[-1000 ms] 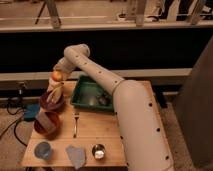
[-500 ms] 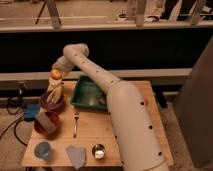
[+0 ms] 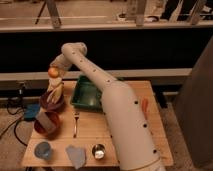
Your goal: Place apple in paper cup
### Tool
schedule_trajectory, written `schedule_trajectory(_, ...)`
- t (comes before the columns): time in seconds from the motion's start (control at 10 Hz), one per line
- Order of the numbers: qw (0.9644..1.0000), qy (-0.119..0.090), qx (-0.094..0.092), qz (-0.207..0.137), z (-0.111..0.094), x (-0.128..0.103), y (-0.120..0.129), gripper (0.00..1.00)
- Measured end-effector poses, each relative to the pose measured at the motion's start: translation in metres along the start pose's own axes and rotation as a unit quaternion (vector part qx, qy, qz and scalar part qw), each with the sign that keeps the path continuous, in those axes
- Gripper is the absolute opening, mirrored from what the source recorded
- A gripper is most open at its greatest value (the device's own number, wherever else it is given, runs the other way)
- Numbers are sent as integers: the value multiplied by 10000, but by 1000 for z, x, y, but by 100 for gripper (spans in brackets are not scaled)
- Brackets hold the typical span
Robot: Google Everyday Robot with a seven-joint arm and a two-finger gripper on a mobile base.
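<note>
Hovering above the dark bowl (image 3: 52,104), end effector (image 3: 55,75) clamped on the apple (image 3: 53,72), fingers pointing down

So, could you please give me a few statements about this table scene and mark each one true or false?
1. The end effector is above the table's left side, at the apple. True.
2. The apple lies inside the green tray. False: it is up at the end effector, left of the tray.
3. A fork lies on the wooden table. True.
4. The green tray is at the table's front edge. False: it is toward the back.
</note>
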Motion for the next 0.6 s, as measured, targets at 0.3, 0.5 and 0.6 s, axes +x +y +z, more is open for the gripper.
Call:
schedule_trajectory(0.3, 10000, -61, 6, -42, 4, -3, -5, 70)
schedule_trajectory(0.5, 10000, -48, -32, -61, 2, -5, -5, 70)
schedule_trajectory(0.6, 10000, -18, -57, -58, -1, -5, -3, 70)
